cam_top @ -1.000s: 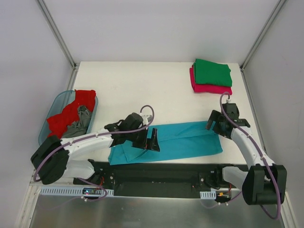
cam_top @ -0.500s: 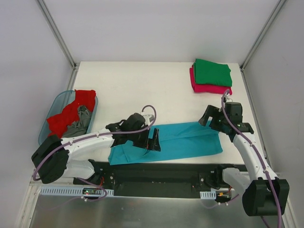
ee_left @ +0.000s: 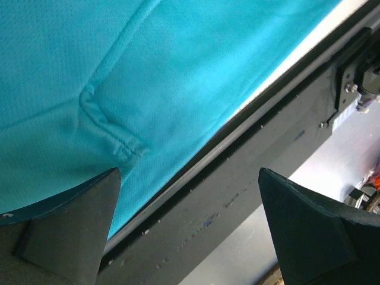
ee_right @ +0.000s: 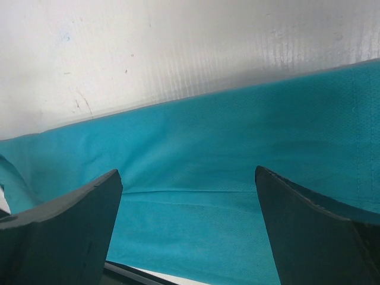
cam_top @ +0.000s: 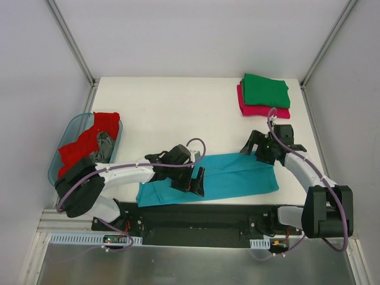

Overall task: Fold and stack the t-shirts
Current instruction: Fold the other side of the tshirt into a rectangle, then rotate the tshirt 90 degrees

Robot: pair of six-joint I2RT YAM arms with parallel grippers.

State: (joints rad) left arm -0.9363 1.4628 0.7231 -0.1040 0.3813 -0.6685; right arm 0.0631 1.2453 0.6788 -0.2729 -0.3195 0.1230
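A teal t-shirt (cam_top: 231, 178) lies folded into a long strip along the table's near edge; it also shows in the left wrist view (ee_left: 119, 77) and the right wrist view (ee_right: 237, 190). A green t-shirt (cam_top: 264, 90) lies folded on a pink-red t-shirt (cam_top: 261, 110) at the back right. A red t-shirt (cam_top: 89, 142) and a grey t-shirt (cam_top: 102, 153) sit crumpled in the blue basket (cam_top: 70, 132). My left gripper (cam_top: 196, 179) is open and empty over the teal strip's near edge. My right gripper (cam_top: 254, 147) is open and empty over the strip's far right edge.
The black base rail (cam_top: 196, 217) runs along the table's near edge, just below the teal shirt. White walls and metal posts (cam_top: 71, 41) enclose the table. The basket stands at the left edge.
My left gripper has moved right and toward the near edge over the teal strip. My right gripper has swung left and farther back, to the strip's far right edge.
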